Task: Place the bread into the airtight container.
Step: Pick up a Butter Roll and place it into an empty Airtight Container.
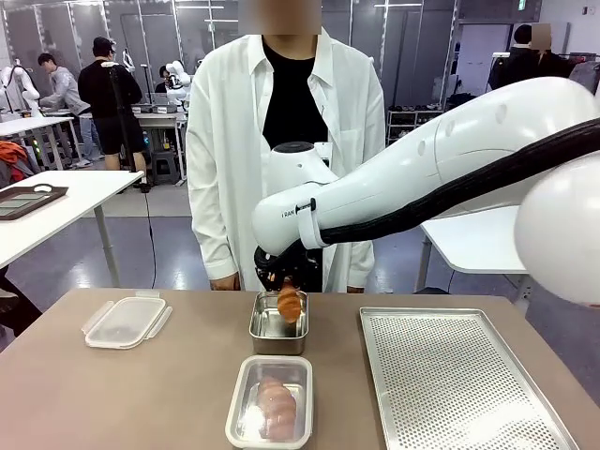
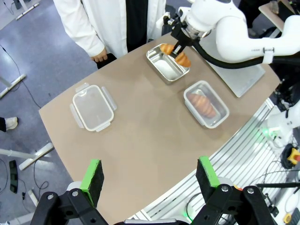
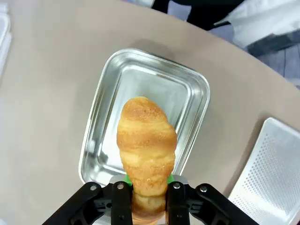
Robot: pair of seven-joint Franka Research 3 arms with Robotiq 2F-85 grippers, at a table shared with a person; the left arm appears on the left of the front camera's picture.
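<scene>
My right gripper is shut on a golden croissant and holds it just above a small metal pan at the table's far middle. The same croissant hangs over the pan in the left wrist view. Nearer the front edge stands a clear airtight container with another croissant lying inside; it shows again as the container. Its lid lies apart at the left. My left gripper is open, high above the table's near side.
A large perforated metal tray covers the right part of the table. A person in a white shirt stands at the far edge behind the pan, hands down. Bare tabletop lies between the lid and the container.
</scene>
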